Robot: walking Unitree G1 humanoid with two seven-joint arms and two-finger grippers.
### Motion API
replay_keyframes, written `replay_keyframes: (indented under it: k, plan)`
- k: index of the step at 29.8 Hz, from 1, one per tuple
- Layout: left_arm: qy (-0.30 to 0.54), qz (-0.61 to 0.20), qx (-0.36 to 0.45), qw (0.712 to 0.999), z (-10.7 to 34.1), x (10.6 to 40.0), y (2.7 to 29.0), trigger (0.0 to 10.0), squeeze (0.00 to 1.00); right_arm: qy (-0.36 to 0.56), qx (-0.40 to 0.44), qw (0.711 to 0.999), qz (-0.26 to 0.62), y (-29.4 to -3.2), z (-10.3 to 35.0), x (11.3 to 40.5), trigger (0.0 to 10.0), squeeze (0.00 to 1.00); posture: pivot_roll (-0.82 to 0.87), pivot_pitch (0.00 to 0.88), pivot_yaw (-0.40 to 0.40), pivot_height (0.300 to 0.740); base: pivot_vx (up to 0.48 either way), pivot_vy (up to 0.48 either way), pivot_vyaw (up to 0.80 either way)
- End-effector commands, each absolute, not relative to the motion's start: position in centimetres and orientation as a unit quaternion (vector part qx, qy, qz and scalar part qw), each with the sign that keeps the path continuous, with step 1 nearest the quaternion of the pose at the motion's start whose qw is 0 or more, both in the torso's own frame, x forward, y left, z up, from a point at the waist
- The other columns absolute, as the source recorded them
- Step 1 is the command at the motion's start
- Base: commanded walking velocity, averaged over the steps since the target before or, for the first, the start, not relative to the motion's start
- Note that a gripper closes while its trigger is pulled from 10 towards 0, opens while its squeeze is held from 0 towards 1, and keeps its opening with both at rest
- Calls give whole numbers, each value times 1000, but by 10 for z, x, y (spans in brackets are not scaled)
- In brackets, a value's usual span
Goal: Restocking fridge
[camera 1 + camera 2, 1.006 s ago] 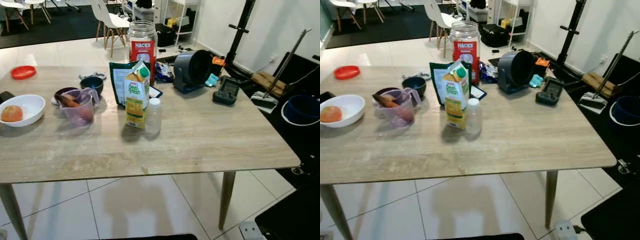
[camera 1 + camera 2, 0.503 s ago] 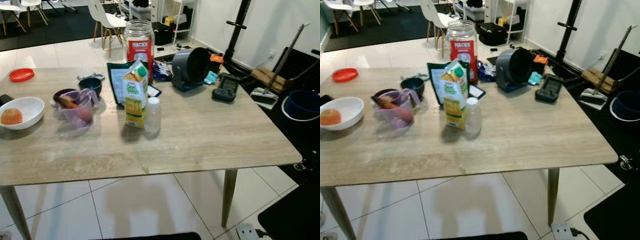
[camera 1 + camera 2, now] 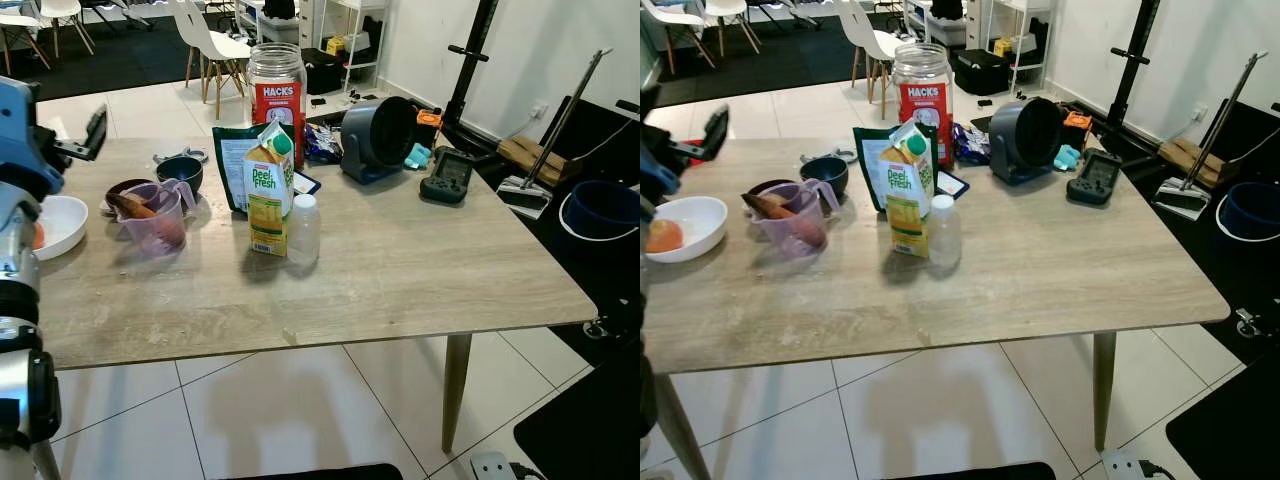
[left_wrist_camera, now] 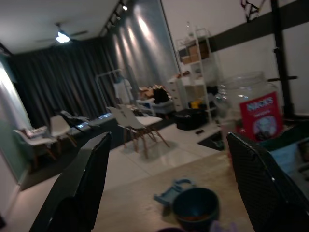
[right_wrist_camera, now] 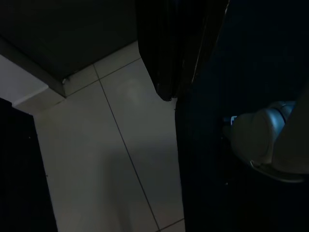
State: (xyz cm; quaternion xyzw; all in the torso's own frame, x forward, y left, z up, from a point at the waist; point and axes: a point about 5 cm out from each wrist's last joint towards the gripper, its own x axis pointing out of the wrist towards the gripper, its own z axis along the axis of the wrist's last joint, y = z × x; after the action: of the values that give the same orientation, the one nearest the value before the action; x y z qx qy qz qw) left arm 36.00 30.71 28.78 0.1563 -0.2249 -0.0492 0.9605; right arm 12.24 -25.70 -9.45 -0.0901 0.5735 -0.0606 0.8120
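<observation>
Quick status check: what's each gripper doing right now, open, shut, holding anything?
Left gripper: open, holding nothing, raised over the table's left end.
Right gripper: cannot be told; its wrist view is dark, arm hanging near the floor.

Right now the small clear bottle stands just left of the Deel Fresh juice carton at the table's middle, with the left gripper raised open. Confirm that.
Not quite. The small clear bottle stands just right of the juice carton, touching or nearly touching it, as the left eye view shows. The rest holds: both are near the middle of the table, and the left gripper is raised with its fingers apart.
</observation>
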Motion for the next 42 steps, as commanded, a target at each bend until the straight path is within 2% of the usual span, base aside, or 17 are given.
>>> replay_keyframes:
  k: [1,3,6,7,10,18,19,22,23,27,33,42]
  plan:
    - [-220,-80,153,960,290,369,292,10000,0,576,-88,810,-62,-256,-97,117,10000,0,-46,19,31,740,0,0,0]
    - [-224,-103,146,958,297,377,279,10000,0,583,-88,805,-65,-258,-98,109,10000,0,-61,43,34,740,0,0,0]
    - [-226,-109,144,957,299,379,275,10000,0,585,-88,803,-66,-259,-99,106,10000,0,-66,49,36,740,0,0,0]
    - [-226,-131,140,955,304,386,259,10000,0,593,-90,797,-69,-263,-100,95,10000,0,-86,86,40,740,0,0,0]
    - [-222,-147,139,954,307,393,242,10000,0,601,-92,791,-72,-266,-101,84,10000,0,-98,114,40,740,0,0,0]
    - [-218,-161,137,953,309,400,224,10000,0,606,-99,787,-67,-269,-102,76,10000,0,-109,154,40,740,0,0,0]
    - [-223,-174,132,950,312,402,215,10000,0,605,-102,787,-64,-270,-102,74,10000,0,-128,188,38,740,0,0,0]
    - [-240,-215,118,939,322,406,189,10000,0,601,-109,789,-58,-271,-101,74,10000,0,-139,198,39,740,0,0,0]
    - [-240,-215,118,939,322,406,189,10000,0,601,-109,789,-58,-271,-101,74,10000,0,-139,198,39,740,0,0,0]
    - [-275,-271,109,916,337,405,156,10000,0,597,-114,792,-57,-274,-100,76,10000,0,-144,206,39,740,0,0,0]
    - [-303,-302,111,897,347,401,139,10000,0,596,-115,793,-55,-273,-100,77,10000,0,-139,203,38,740,0,0,0]
    - [-324,-324,118,881,352,397,132,10000,0,598,-114,792,-52,-271,-101,76,10000,0,-129,194,39,740,0,0,0]
